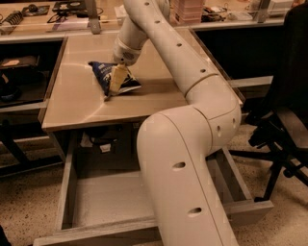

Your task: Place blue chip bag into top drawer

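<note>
The blue chip bag (104, 75) lies on the beige tabletop (82, 101), toward its middle, crumpled, with white lettering on the dark blue. My gripper (115, 82) reaches down from the white arm and sits on the bag's right part, its pale fingers (117, 77) pressed against the bag. The top drawer (106, 199) stands pulled out below the table's front edge, with a flat grey floor and low side walls. My arm's big lower links hide the drawer's right middle.
A black office chair (284, 120) stands to the right of the table. A dark shelf unit (19, 81) with objects is at the left. A counter with tools and cables (62, 9) runs along the back. Some dark items (103, 139) sit under the tabletop behind the drawer.
</note>
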